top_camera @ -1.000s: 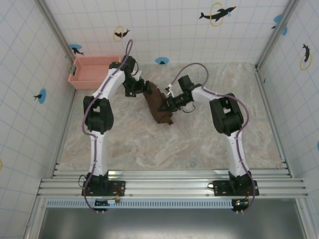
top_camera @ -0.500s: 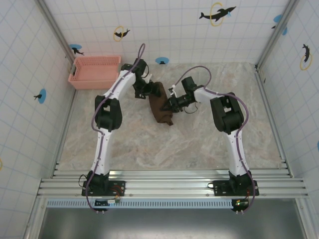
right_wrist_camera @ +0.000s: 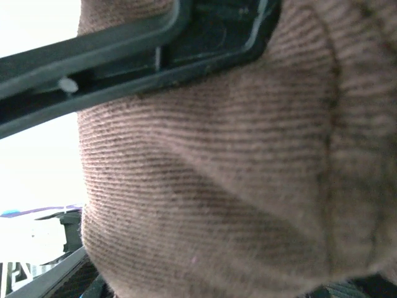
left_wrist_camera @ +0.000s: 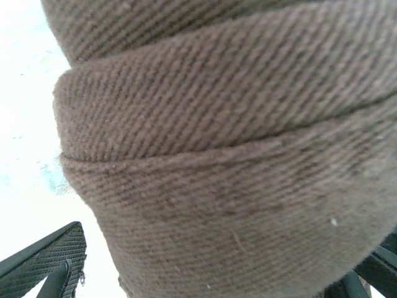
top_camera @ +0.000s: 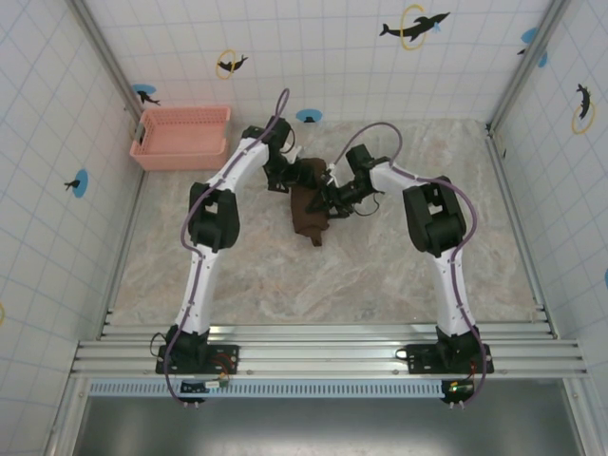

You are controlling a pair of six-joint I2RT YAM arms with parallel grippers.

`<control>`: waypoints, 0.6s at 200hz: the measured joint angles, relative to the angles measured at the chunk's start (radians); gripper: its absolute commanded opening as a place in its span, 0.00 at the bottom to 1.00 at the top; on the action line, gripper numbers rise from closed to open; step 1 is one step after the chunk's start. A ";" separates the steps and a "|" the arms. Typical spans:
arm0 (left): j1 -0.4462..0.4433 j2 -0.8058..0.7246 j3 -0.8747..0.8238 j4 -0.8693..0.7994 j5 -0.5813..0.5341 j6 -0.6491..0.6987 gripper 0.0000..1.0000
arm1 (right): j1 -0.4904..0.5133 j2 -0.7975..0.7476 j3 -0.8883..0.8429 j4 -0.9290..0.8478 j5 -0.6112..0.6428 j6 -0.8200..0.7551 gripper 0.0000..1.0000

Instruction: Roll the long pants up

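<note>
Worktop [top_camera: 380,275]: beige marbled slab. Walls [top_camera: 332,66]: white tile, dolphin stickers [top_camera: 415,26]. Metal rail [top_camera: 323,353] along near edge.
Pink basket [top_camera: 180,136]: far-left corner of worktop.
Long pants [top_camera: 309,217]: dark brown, bunched in thick roll, middle of far half of worktop, well apart from basket.
Left gripper [top_camera: 309,175]: at far end of roll, jaws spread wide, cloth bulging between, one finger [left_wrist_camera: 43,270] clear of fabric.
Right gripper [top_camera: 329,199]: at roll's right side, partly open at cloth, finger [right_wrist_camera: 124,49] pressed against fabric.
</note>
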 measured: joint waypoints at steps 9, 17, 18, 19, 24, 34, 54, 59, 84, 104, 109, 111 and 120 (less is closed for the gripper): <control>-0.007 0.003 0.000 0.006 -0.001 0.000 0.98 | -0.003 -0.014 0.000 -0.025 0.034 -0.002 0.67; -0.014 0.007 0.000 0.013 -0.001 0.000 0.97 | -0.007 -0.024 0.006 -0.056 0.066 -0.006 0.63; -0.015 0.008 0.000 0.014 -0.001 0.000 0.97 | -0.007 -0.024 0.007 -0.058 0.069 -0.008 0.62; -0.015 0.008 0.000 0.015 -0.001 0.000 0.97 | -0.008 -0.025 0.010 -0.065 0.074 -0.006 0.61; -0.021 0.010 -0.001 0.020 -0.002 0.000 0.97 | -0.011 -0.027 0.019 -0.090 0.093 -0.011 0.59; -0.033 0.016 -0.002 0.031 -0.004 0.000 0.97 | -0.015 -0.029 0.040 -0.133 0.119 -0.010 0.53; -0.055 0.026 -0.004 0.044 -0.008 -0.001 0.98 | -0.019 -0.029 0.063 -0.194 0.157 -0.004 0.44; -0.060 0.028 -0.005 0.047 -0.008 -0.001 0.97 | -0.019 -0.029 0.066 -0.204 0.162 -0.004 0.43; -0.080 0.034 -0.006 0.053 -0.012 -0.004 0.98 | -0.018 -0.020 0.090 -0.249 0.183 0.008 0.39; -0.092 0.032 -0.014 0.054 -0.013 -0.004 0.97 | -0.012 -0.003 0.121 -0.277 0.187 0.015 0.38; -0.093 0.030 -0.017 0.054 -0.014 -0.004 0.97 | -0.010 0.001 0.129 -0.285 0.189 0.016 0.38; -0.095 0.029 -0.019 0.055 -0.015 -0.005 0.97 | -0.010 0.002 0.132 -0.289 0.190 0.017 0.38; -0.095 0.027 -0.026 0.061 -0.014 -0.005 0.95 | -0.007 0.009 0.142 -0.301 0.191 0.018 0.39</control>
